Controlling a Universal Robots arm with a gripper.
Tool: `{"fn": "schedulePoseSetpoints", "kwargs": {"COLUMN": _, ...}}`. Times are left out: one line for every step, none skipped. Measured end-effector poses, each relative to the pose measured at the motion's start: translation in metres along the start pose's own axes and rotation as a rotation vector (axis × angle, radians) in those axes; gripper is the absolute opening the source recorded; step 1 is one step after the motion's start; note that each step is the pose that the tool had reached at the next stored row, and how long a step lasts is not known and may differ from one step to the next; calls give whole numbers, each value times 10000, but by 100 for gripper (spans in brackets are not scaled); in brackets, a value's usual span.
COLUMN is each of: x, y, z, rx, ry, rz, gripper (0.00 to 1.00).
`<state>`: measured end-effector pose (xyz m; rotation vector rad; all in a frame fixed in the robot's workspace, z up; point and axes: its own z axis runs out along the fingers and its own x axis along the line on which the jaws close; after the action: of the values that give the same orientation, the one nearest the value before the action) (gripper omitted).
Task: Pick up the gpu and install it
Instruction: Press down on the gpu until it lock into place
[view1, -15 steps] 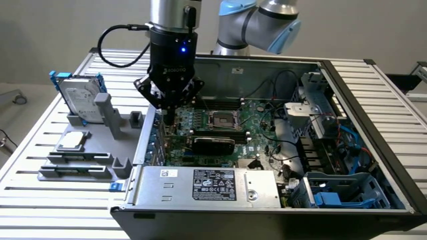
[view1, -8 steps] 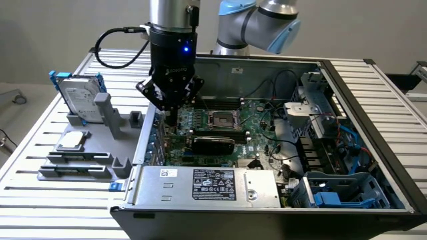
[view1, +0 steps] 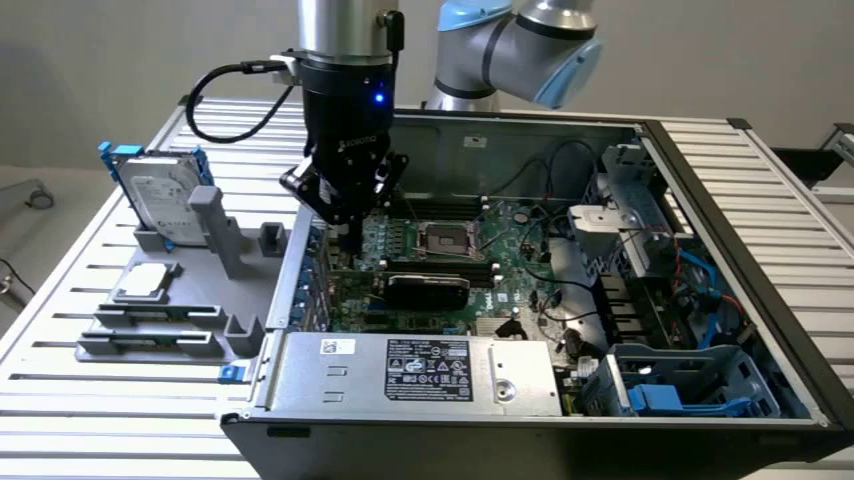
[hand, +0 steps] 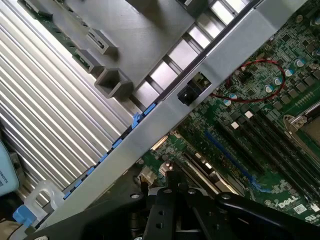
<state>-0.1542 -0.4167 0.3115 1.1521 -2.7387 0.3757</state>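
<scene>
One open black computer case (view1: 787, 330), one green motherboard (view1: 514, 235), one black-shrouded gpu card (view1: 424, 289), one silver blue-railed hard drive (view1: 158, 205), one grey parts holder (view1: 200, 300).

Tight room inside the open computer case (view1: 694, 160).
The gripper (view1: 350, 236) hung low by the case's wall at the exterior view's left, the gpu (view1: 424, 288) seated just beside it on the motherboard (view1: 514, 235). Cables (view1: 567, 290), the drive cage (view1: 641, 195) and the power supply (view1: 420, 372) crowded the rest.
</scene>
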Motion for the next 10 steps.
{"fn": "schedulePoseSetpoints", "kwargs": {"x": 0, "y": 0, "z": 0, "rx": 45, "ry": -34, "rz": -186, "gripper": 11}}
{"fn": "schedulePoseSetpoints", "kwargs": {"x": 0, "y": 0, "z": 0, "rx": 87, "ry": -66, "rz": -359, "gripper": 11}}
{"fn": "schedulePoseSetpoints", "kwargs": {"x": 0, "y": 0, "z": 1, "rx": 128, "ry": -97, "rz": -530, "gripper": 11}}
{"fn": "schedulePoseSetpoints", "kwargs": {"x": -1, "y": 0, "z": 1, "rx": 154, "ry": -124, "rz": -667, "gripper": 11}}
{"fn": "schedulePoseSetpoints", "kwargs": {"x": -1, "y": 0, "z": 1, "rx": 143, "ry": -152, "rz": -764, "gripper": 11}}
{"fn": "schedulePoseSetpoints", "kwargs": {"x": -1, "y": 0, "z": 1, "rx": 116, "ry": -172, "rz": -851, "gripper": 11}}
{"fn": "schedulePoseSetpoints", "kwargs": {"x": 0, "y": 1, "z": 1, "rx": 75, "ry": -179, "rz": -926, "gripper": 11}}
{"fn": "schedulePoseSetpoints", "kwargs": {"x": 0, "y": 2, "z": 2, "rx": 21, "ry": -176, "rz": -1004, "gripper": 11}}
{"fn": "schedulePoseSetpoints", "kwargs": {"x": 0, "y": 3, "z": 3, "rx": -41, "ry": -161, "rz": -1073, "gripper": 11}}
{"fn": "schedulePoseSetpoints", "kwargs": {"x": 2, "y": 3, "z": 3, "rx": -112, "ry": -123, "rz": -1140, "gripper": 11}}
